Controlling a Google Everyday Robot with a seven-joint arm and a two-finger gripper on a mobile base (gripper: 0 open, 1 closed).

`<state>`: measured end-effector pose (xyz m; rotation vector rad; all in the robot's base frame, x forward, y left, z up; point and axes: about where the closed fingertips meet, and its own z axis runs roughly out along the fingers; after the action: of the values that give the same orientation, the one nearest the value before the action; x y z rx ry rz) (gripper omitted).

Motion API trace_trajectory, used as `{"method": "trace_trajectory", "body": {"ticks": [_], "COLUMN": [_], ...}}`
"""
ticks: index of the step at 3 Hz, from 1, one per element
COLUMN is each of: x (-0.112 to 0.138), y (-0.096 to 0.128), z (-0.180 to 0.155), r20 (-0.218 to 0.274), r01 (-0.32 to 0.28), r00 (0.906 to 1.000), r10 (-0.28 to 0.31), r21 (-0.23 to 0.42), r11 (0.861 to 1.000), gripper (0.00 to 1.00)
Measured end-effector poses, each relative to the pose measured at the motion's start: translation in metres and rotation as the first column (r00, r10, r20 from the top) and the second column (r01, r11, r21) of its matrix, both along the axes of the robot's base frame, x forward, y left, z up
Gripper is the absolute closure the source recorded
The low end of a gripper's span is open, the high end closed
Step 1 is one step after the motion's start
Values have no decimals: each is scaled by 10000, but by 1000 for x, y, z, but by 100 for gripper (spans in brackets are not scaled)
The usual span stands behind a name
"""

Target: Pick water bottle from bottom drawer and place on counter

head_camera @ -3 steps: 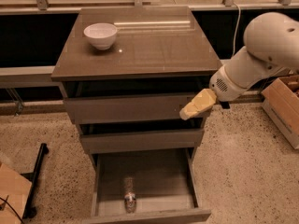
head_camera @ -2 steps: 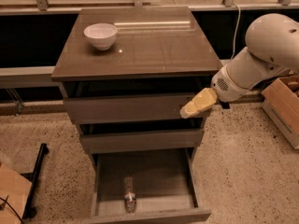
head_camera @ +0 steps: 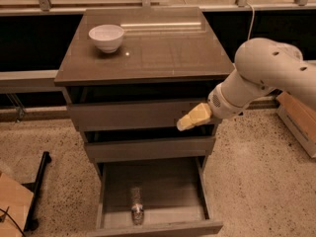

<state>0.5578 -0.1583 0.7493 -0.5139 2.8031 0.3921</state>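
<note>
arm (head_camera: 270,63): white, is entering from the right edge of the frame, its bulky rounded joint sitting in the upper right | forearm: is slanting down and leftward, narrowing toward the wrist (head_camera: 220,101) right of centre | gripper (head_camera: 192,118): pale yellow, is pointing down-left, hanging just right of the frame's centre

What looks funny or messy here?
Just the water bottle: it lies on its side in the pulled-out bottom drawer, near the front. The bowl sits upright on the counter, nothing looks spilled, and the gripper hovers in front of the top drawer.
</note>
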Motion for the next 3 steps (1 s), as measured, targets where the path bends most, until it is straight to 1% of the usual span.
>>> {"method": "trace_trajectory", "body": {"ticks": [1,2,3], "x": [0,-3,-11], "y": [24,40,57], "z": [-53,-111,-165], "r20": [-553,-1140,-1828], "r01": [1082,2204,2990], "r00": [9927,9689,9387], "r10": [-1076,-2196,-2922], "r21": [76,-50,98], "r11": [9941,9754,9542], "gripper": [0,0,0]}}
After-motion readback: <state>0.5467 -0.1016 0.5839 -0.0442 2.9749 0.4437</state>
